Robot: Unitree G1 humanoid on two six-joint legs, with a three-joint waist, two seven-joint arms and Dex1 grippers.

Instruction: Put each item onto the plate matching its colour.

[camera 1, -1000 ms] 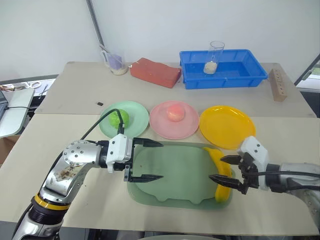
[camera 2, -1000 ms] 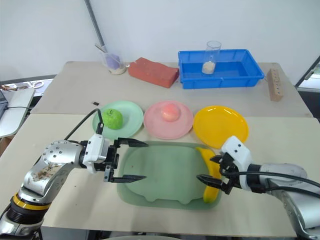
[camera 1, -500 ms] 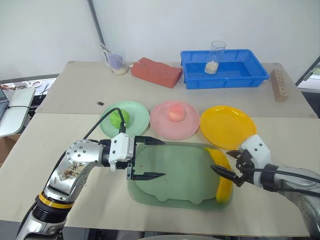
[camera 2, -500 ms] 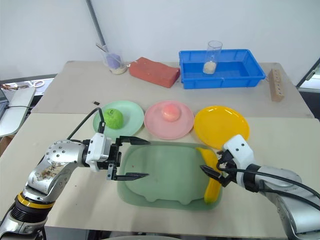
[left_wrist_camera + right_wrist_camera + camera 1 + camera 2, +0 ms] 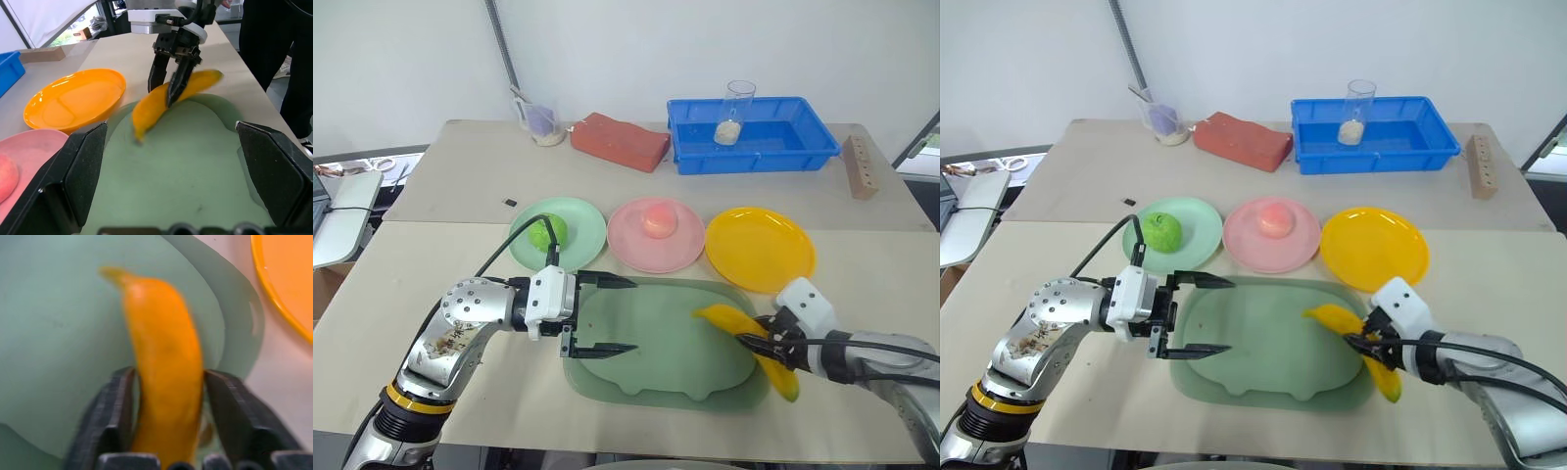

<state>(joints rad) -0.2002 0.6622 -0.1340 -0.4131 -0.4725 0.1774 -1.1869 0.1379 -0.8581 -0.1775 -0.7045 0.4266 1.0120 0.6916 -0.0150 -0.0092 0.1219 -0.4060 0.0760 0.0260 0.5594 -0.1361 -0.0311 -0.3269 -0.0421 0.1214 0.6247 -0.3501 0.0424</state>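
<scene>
Banana (image 5: 1361, 338) is clamped between the two black fingers of the right tool (image 5: 1372, 345), gripped around its middle, so one yellow end pokes out over the dull-green pig-shaped tray (image 5: 1263, 338) and the other end hangs out past the tray's edge on the far side of the fingers. In the right wrist view the fingers (image 5: 115, 413) sit tight on both sides of the fruit. The yellow plate (image 5: 1374, 247) is just beyond that tool, near it but not under it.

Left tool (image 5: 1197, 315) sits at the other end of the tray with its fingers spread wide and nothing between them, pointing across the tray toward the banana.

Green apple (image 5: 1161, 232) is on the mint green plate (image 5: 1197, 240), just behind the left tool. Pink peach (image 5: 1274, 220) is on the pink plate (image 5: 1271, 250), between the other two plates on the table (image 5: 1058, 255).
</scene>
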